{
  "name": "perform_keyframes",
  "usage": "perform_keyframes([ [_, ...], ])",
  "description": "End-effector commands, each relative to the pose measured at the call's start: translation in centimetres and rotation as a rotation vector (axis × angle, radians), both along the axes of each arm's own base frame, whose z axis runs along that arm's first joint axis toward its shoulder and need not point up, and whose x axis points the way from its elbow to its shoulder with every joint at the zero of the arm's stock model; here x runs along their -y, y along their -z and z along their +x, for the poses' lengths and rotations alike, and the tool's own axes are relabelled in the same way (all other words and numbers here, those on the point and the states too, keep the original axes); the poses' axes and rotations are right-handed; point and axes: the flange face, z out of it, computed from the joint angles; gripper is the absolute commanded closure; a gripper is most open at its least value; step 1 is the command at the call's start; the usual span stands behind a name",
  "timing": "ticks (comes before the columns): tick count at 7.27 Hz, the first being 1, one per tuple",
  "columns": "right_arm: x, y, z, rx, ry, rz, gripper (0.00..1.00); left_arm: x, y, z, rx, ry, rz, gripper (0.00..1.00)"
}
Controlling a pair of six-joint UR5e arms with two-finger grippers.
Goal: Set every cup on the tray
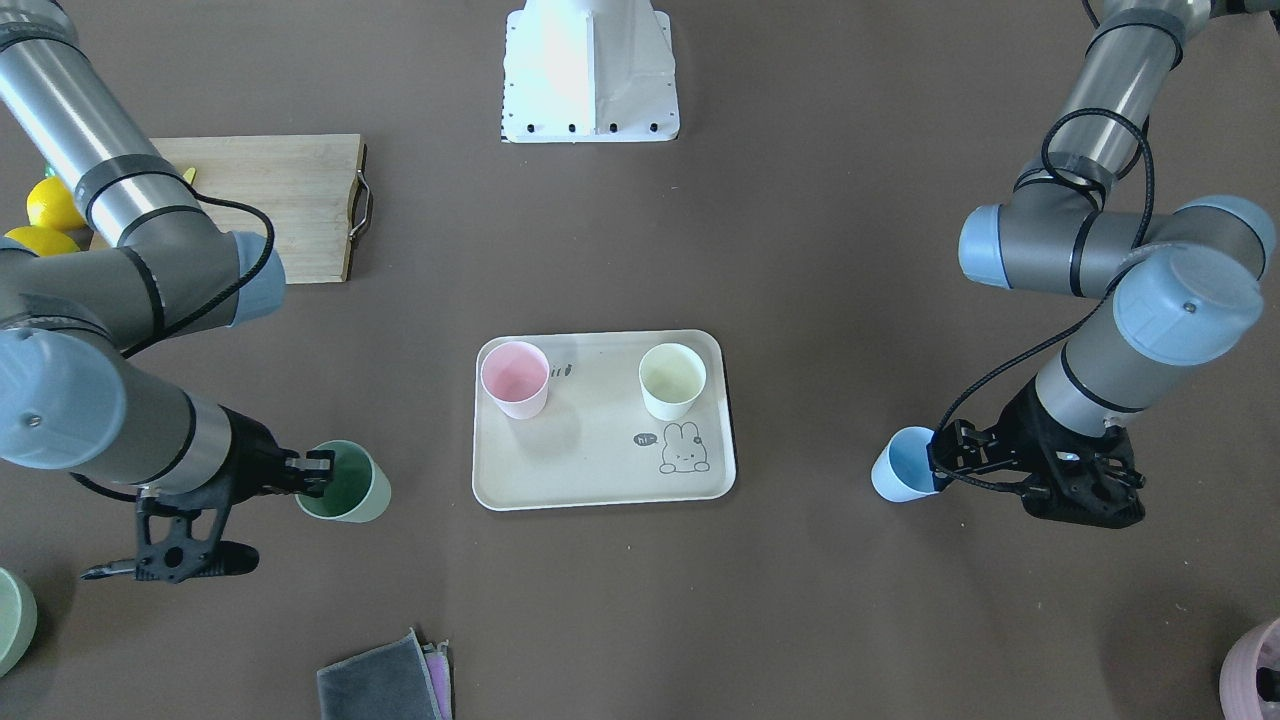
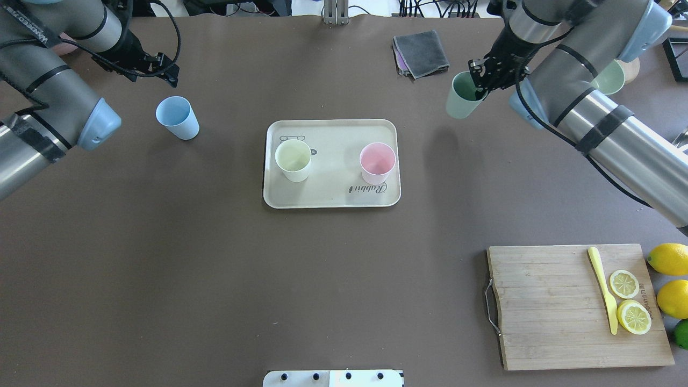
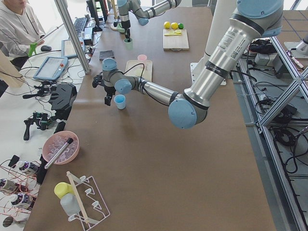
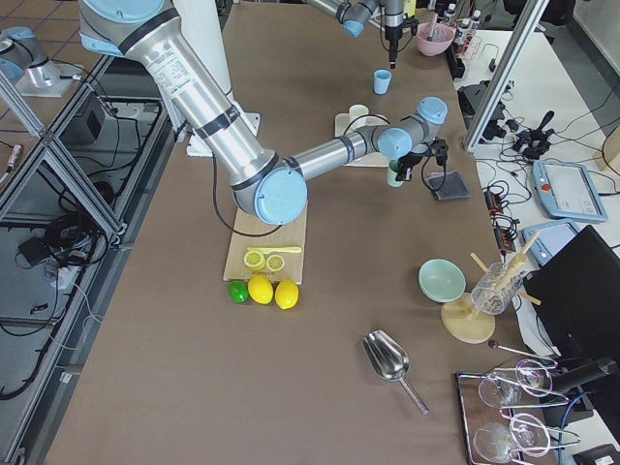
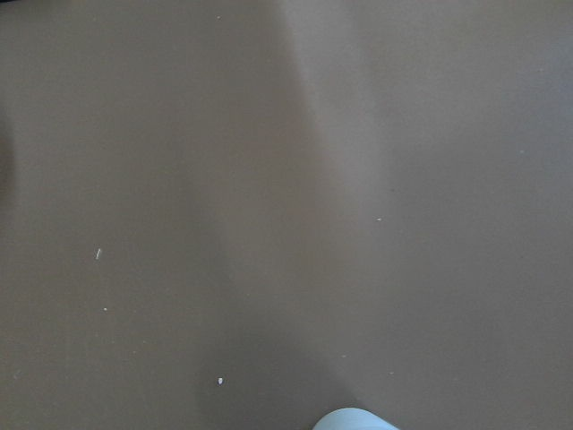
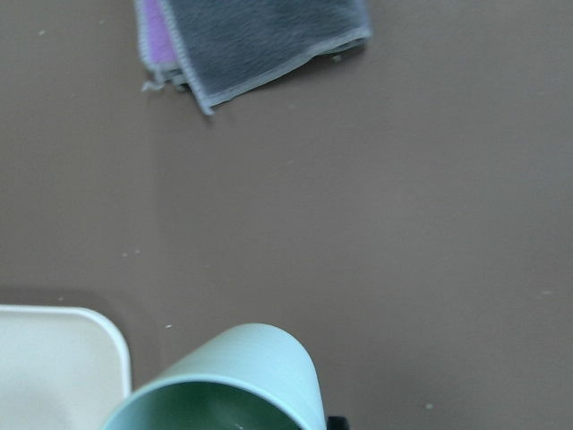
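The cream tray (image 2: 333, 134) (image 1: 600, 490) lies mid-table. On it stand the pink cup (image 2: 377, 162) (image 1: 515, 378) and the cream-white cup (image 2: 293, 159) (image 1: 672, 380). My right gripper (image 2: 475, 86) (image 1: 315, 468) is shut on the rim of the sage green cup (image 2: 462, 97) (image 1: 345, 482) (image 6: 224, 381) and holds it upright above the table, right of the tray in the overhead view. The light blue cup (image 2: 177, 117) (image 1: 905, 478) stands upright on the table left of the tray. My left gripper (image 2: 169, 72) (image 1: 938, 462) hovers just beyond it, apart from it, and looks open and empty.
A wooden cutting board (image 2: 548, 306) with lemon slices and a yellow knife lies at the near right, with lemons (image 2: 669, 259) beside it. A folded grey cloth (image 2: 422, 52) lies at the far side. A pale green bowl (image 2: 610, 78) sits under the right arm. A pink vessel (image 1: 1255, 675) is at the edge.
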Motion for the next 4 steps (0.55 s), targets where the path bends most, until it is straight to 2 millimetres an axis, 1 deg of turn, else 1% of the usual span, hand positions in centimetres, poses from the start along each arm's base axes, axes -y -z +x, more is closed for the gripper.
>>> perform_keyframes([
  [1, -2.5, 4.3, -6.1, 0.001, 0.006, 0.003, 1.00, -1.7, -1.8, 2.3, 0.009, -0.033, -0.011, 0.02],
  [2, -3.0, 4.8, -7.0, -0.004, 0.000, -0.002, 1.00, -2.2, -2.2, 2.9, 0.011, -0.044, -0.015, 0.02],
  [3, -3.1, 5.7, -7.7, -0.006, -0.002, 0.004, 1.00, -2.5, -2.8, 3.1, 0.016, -0.051, -0.019, 0.30],
  [4, -3.2, 6.1, -8.3, -0.019, -0.019, 0.011, 1.00, -2.5, -2.7, 3.3, 0.017, -0.057, -0.013, 0.99],
])
